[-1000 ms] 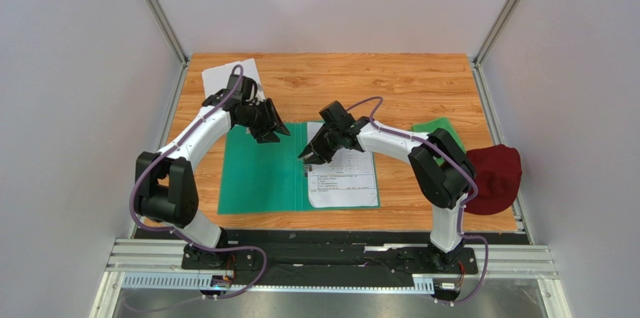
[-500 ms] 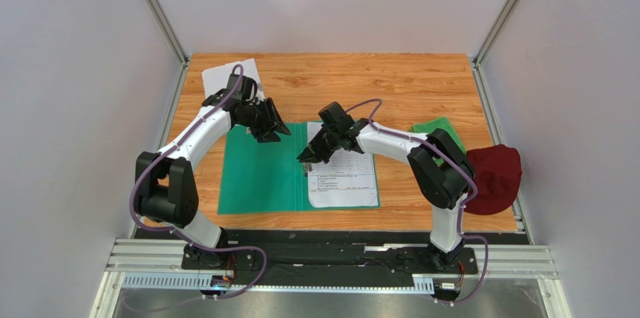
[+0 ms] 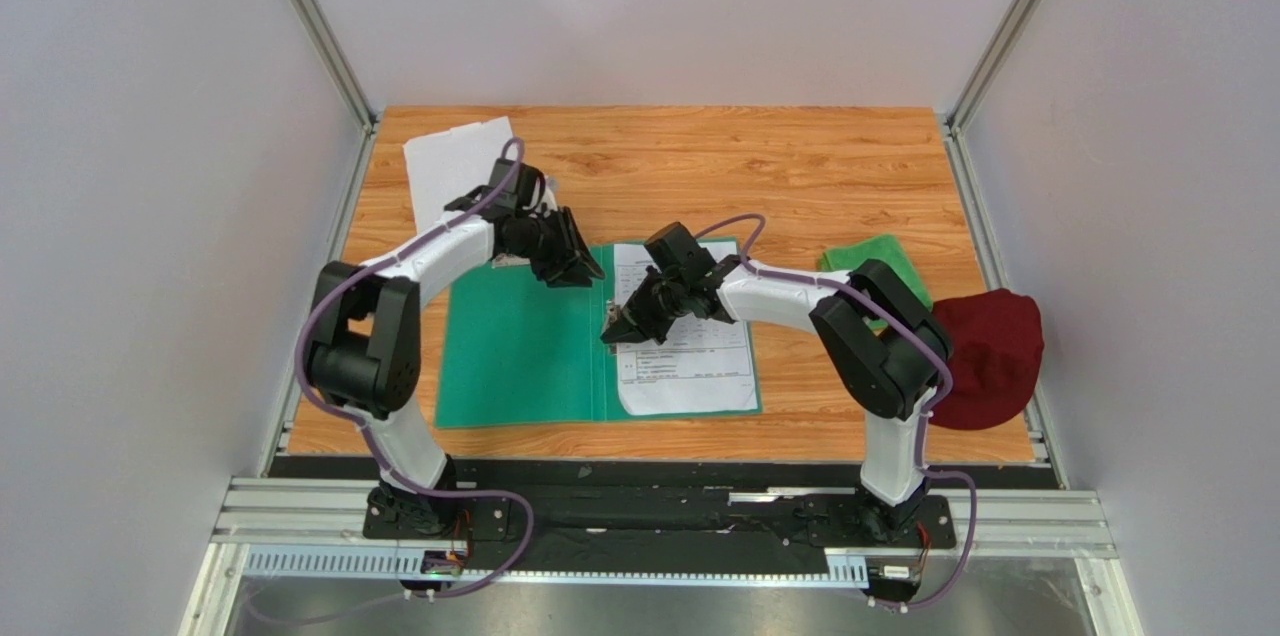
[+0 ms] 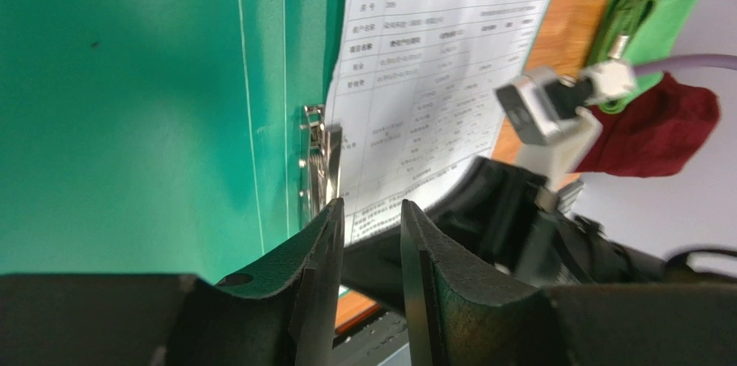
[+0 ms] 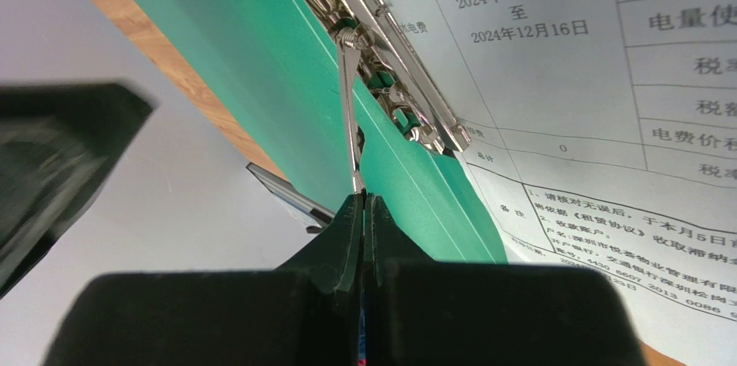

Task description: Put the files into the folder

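Folder [image 3: 519,351] lies open on the desk [image 3: 781,156], a printed sheet [image 3: 691,359] on its right half. The clip lever [image 5: 349,107] along the spine [image 3: 607,389] sticks up straight into my right tool [image 5: 364,202], pinched shut on its tip; my left tool [image 4: 370,211] hangs just beyond, jaws apart, empty

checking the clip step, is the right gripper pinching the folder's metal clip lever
Yes, the right gripper has its fingertips closed on the end of the thin metal clip lever of the folder.
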You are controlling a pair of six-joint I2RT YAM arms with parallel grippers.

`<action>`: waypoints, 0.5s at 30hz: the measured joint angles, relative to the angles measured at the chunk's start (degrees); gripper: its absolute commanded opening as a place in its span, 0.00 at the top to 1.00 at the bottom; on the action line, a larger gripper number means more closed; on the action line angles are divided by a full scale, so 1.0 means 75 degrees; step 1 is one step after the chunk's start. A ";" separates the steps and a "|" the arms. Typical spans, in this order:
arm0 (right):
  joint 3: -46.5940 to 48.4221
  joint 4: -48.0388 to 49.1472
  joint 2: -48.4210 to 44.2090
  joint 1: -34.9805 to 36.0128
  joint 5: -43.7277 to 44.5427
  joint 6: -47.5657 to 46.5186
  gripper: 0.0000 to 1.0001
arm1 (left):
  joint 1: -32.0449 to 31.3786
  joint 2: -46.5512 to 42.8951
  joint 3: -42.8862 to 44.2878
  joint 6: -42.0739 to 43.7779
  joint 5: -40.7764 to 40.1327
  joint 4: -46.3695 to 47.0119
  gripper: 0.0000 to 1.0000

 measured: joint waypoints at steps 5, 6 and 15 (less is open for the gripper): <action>-0.0187 0.0114 -0.0122 -0.0055 0.0015 -0.0766 1.00 | -0.0361 0.1107 0.0128 -0.0003 -0.0204 0.0221 0.50; -0.0230 0.0117 -0.0143 -0.0073 0.0015 -0.0912 1.00 | -0.0452 0.1317 0.0280 0.0009 -0.0297 0.0099 0.50; -0.0111 -0.0274 -0.0160 -0.0166 0.0169 -0.2352 1.00 | -0.1078 0.1655 0.1029 0.0306 -0.1545 -0.0388 0.66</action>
